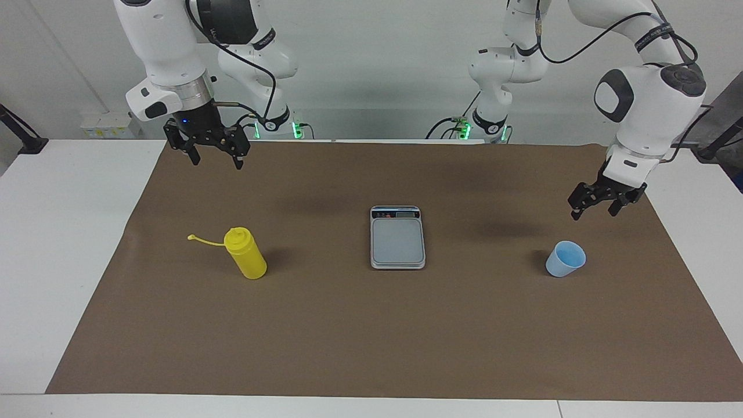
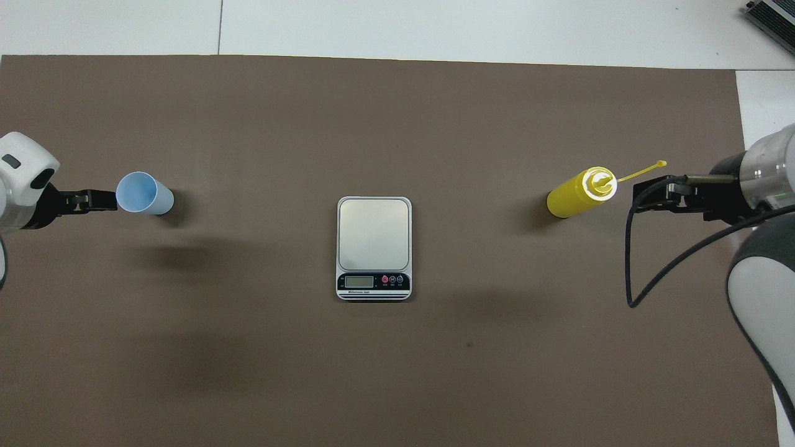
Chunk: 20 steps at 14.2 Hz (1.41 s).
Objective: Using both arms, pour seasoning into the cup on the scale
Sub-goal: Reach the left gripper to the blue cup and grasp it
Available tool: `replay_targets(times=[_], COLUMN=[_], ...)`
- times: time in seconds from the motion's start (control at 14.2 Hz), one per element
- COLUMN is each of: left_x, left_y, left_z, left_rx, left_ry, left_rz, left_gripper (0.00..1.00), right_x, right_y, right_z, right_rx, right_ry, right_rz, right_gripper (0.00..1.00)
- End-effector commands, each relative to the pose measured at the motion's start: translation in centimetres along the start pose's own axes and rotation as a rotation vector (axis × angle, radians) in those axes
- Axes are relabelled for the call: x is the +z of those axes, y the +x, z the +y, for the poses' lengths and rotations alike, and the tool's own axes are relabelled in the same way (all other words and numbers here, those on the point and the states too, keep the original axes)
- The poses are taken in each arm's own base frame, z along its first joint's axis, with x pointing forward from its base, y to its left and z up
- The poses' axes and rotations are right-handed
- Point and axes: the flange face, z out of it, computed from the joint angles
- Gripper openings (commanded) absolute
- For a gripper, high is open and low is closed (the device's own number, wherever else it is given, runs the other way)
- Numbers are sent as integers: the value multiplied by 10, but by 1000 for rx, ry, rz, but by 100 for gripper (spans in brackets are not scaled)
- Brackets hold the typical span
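The yellow seasoning bottle [image 1: 246,255] [image 2: 577,194] stands upright on the brown mat toward the right arm's end, its cap strap sticking out sideways. The silver scale [image 1: 397,239] [image 2: 373,242] lies mid-mat with a bare plate. A light-blue cup [image 1: 565,259] [image 2: 144,194] stands upright toward the left arm's end. My left gripper [image 1: 593,212] [image 2: 102,200] hangs open in the air over the mat beside the cup, not touching it. Open too, my right gripper [image 1: 217,164] [image 2: 649,189] is raised high over the mat beside the bottle, holding nothing.
The brown mat [image 1: 371,337] covers most of the white table [image 1: 52,244]. A black cable [image 2: 630,273] loops down from the right arm's wrist over the mat.
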Motion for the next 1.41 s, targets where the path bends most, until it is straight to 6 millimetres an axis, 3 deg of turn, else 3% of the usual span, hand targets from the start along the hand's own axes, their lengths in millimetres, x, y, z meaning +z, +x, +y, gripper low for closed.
replay_targets(times=[0.0, 0.28, 0.56, 0.85, 1.06, 1.34], left_x=[5, 19, 36, 39, 65, 70], left_y=[-8, -16, -11, -8, -2, 0], left_z=[-6, -5, -5, -5, -4, -3], left_rx=[4, -2, -15, -26, -52, -50], left_ry=[0, 0, 1, -3, -11, -8], left_rz=[18, 51, 66, 88, 94, 100], left_gripper=[100, 100, 100, 100, 100, 100], right_x=[-2, -2, -2, -2, -2, -2], right_y=[-4, -4, -4, -4, -4, -4], right_z=[4, 4, 4, 4, 4, 4], right_rx=[-2, -2, -3, -3, -2, -3], right_ry=[19, 19, 19, 19, 19, 19], right_rz=[0, 0, 0, 0, 0, 0], right_gripper=[100, 100, 100, 100, 100, 100])
